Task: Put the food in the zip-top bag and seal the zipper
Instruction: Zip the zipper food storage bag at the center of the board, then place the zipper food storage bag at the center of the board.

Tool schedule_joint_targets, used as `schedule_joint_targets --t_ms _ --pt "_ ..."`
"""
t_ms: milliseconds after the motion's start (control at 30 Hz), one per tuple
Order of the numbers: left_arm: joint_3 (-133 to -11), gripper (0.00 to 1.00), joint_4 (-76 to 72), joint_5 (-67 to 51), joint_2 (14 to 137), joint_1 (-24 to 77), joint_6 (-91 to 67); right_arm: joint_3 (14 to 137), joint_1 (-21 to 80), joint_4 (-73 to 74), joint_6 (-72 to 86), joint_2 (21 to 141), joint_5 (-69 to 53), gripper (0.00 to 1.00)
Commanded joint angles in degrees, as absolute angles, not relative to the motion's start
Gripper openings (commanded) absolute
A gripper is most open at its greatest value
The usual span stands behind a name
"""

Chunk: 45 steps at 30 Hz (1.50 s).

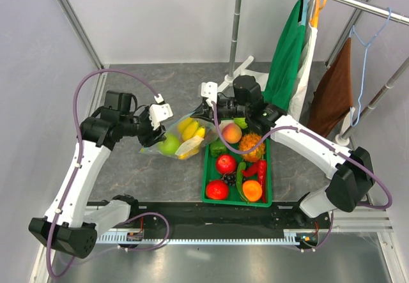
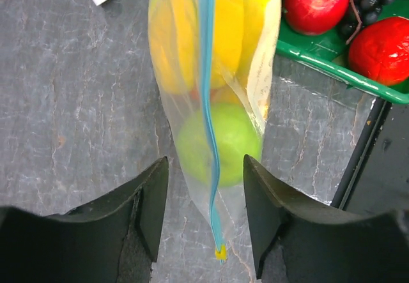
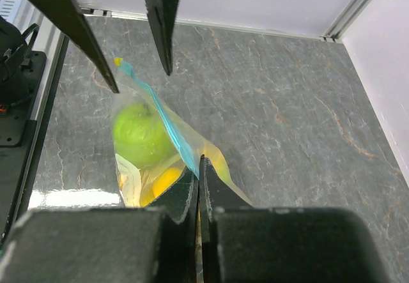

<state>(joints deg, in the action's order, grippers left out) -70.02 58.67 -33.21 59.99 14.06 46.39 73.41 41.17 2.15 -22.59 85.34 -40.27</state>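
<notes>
bulging with a green apple (image 2: 223,142) and yellow bananas (image 2: 172,34), the clear, crinkly zip-top bag (image 1: 182,139) is just left of the green crate (image 1: 205,174), with its light-blue zipper (image 2: 206,72) along the upper edge. the right gripper (image 3: 199,165) is pinched tight on the bag's crate-side end. the left gripper (image 2: 206,161) stands parted, straddling the far end without touching it.

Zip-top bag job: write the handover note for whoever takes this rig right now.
Left gripper: jaws open, one on either side of the zipper near its yellow-tipped end, not gripping.
Right gripper: shut on the zipper's other end.
Zip-top bag: between the two grippers, left of the green crate. It holds a green apple and yellow pieces.
Done: some food is bagged, and the zipper shows as one blue line where visible.
Left: confirm the seal along its whole length. More toy food lies in the crate.
</notes>
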Motion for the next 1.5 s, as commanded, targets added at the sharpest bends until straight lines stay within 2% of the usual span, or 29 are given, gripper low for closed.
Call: schedule_joint_targets --t_ms 0,167,267,333,367,467,567,600,667,700,900,1033,1133,1300,1333,1467 --pt "-71.55 0.55 56.07 -30.58 61.87 16.16 42.19 76.64 41.75 -0.79 -23.91 85.52 -42.19 0.00" --pt "-70.93 0.47 56.16 -29.71 64.33 17.67 40.26 76.38 42.19 -1.32 -24.34 85.78 -42.28 0.00" --pt "-71.28 0.35 55.72 -30.40 64.69 17.67 37.98 76.55 42.54 -1.67 -24.43 86.04 -42.19 0.00" --pt "-71.54 0.09 55.64 -30.50 64.69 17.75 36.13 76.64 42.89 -1.93 -24.52 86.39 -41.84 0.00" --pt "-72.33 0.02 55.72 -30.41 64.86 17.75 32.90 76.64 42.98 -2.11 -24.43 86.48 -41.66 0.00" --pt "-74.61 0.02 56.60 -33.12 65.04 17.67 25.70 76.82 43.24 -3.25 -23.12 87.10 -39.56 0.00" --pt "-75.32 0.02 56.16 -35.41 64.34 17.40 18.14 78.22 43.24 -4.92 -18.29 88.33 -35.25 0.44" --pt "-75.50 0.02 55.90 -35.59 64.34 17.23 16.45 78.66 43.24 -4.92 -17.32 88.68 -33.42 0.65" --pt "-76.28 0.02 55.90 -35.86 64.42 16.44 11.88 80.06 43.15 -4.83 -14.68 89.12 -27.97 0.79" --pt "-76.81 0.02 55.90 -35.77 64.42 15.30 10.30 80.42 43.15 -4.57 -13.72 89.03 -26.64 0.96" --pt "-83.75 0.02 55.37 -32.44 68.02 10.73 -8.40 82.17 42.89 -2.82 -7.66 86.66 -21.02 0.98" --pt "-85.43 0.02 51.26 -32.16 70.31 9.06 -23.59 87.52 42.10 1.65 -2.56 86.75 -18.37 0.98" --pt "-81.49 0.02 40.20 -34.01 70.14 6.69 -34.49 89.03 41.57 3.34 -0.53 86.22 -18.28 0.98" --pt "-79.89 0.02 19.47 -26.65 73.28 6.50 -48.58 90.70 41.05 6.15 -1.05 86.05 -16.62 0.98" --pt "-80.59 0.02 17.86 -22.54 74.34 6.42 -51.65 90.79 40.78 6.15 -1.05 85.87 -16.35 0.98" --pt "-82.44 0.02 13.01 -22.93 81.72 3.53 -58.26 90.53 39.38 6.59 -0.62 85.61 -16.17 0.98"
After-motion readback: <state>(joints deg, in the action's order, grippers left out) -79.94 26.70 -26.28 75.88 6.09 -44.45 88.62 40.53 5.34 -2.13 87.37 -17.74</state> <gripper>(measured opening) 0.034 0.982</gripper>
